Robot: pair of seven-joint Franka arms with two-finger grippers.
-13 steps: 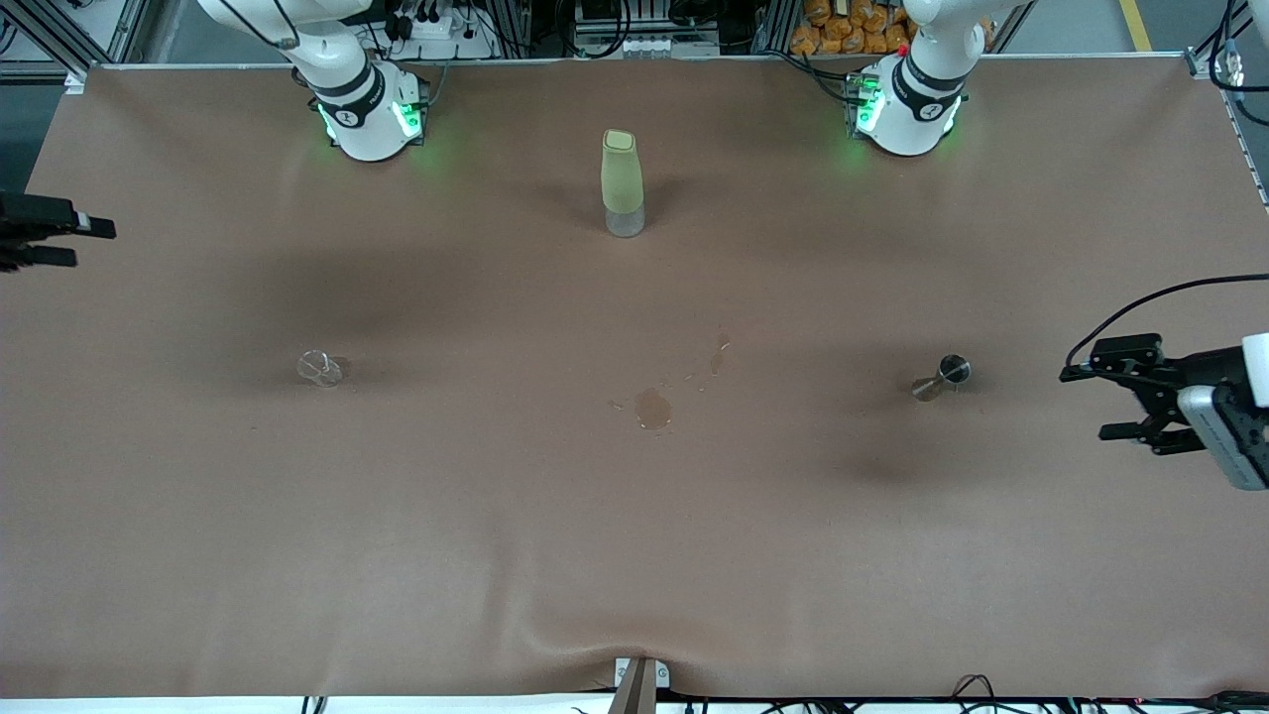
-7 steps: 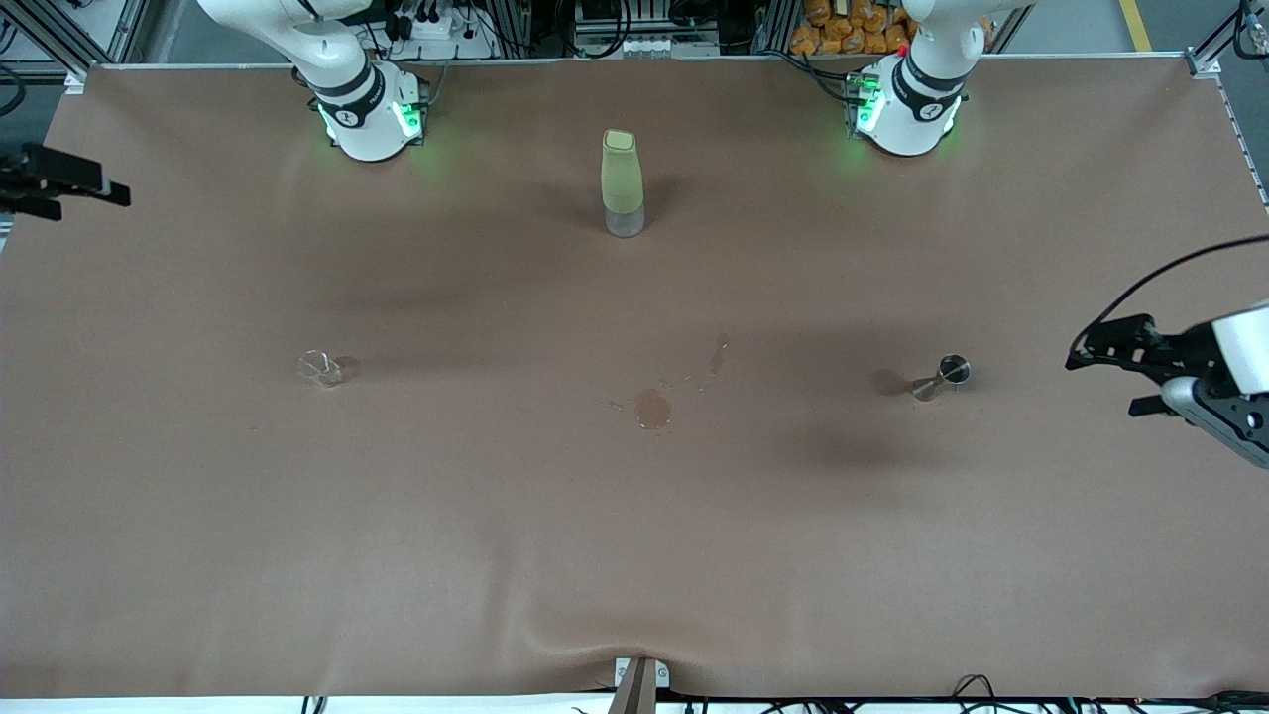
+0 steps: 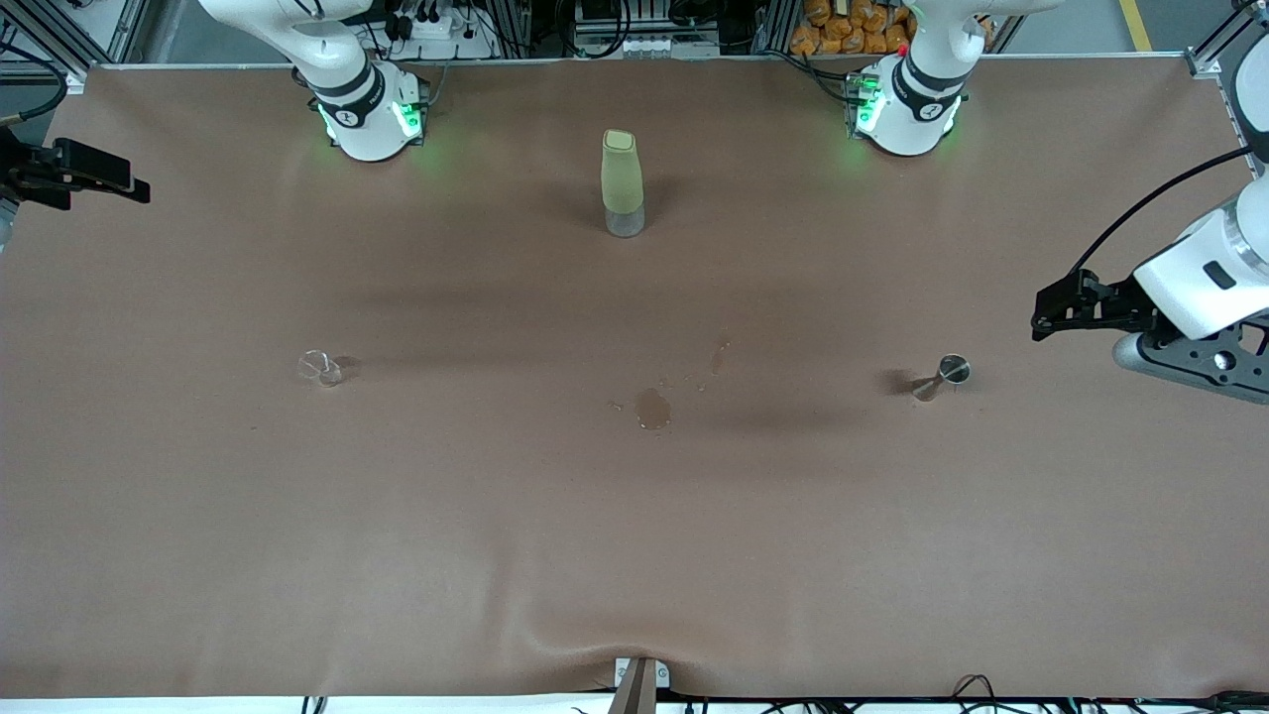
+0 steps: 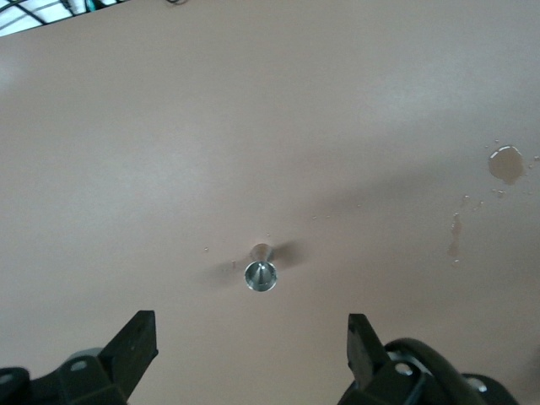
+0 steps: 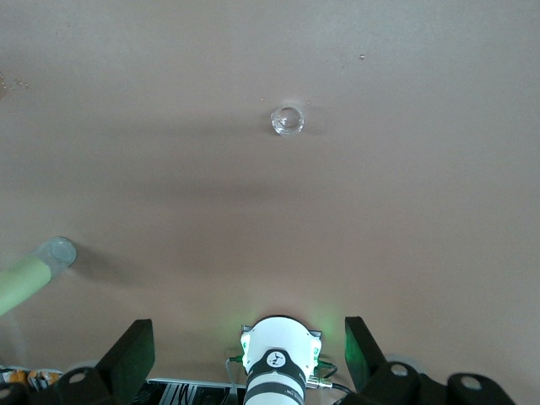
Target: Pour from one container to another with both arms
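While both hands hang empty with jaws spread, the left hand (image 3: 1041, 315) sits above the small metal jigger (image 3: 942, 377), and the right hand (image 3: 124, 183) well short of the clear glass (image 3: 319, 368). Either narrow vessel could tip under a careless descent; neither one's contents, if any, are readable.

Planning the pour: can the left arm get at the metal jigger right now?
Probably yes. The left claw hangs open up in the air by the jigger, which stands alone on bare table.
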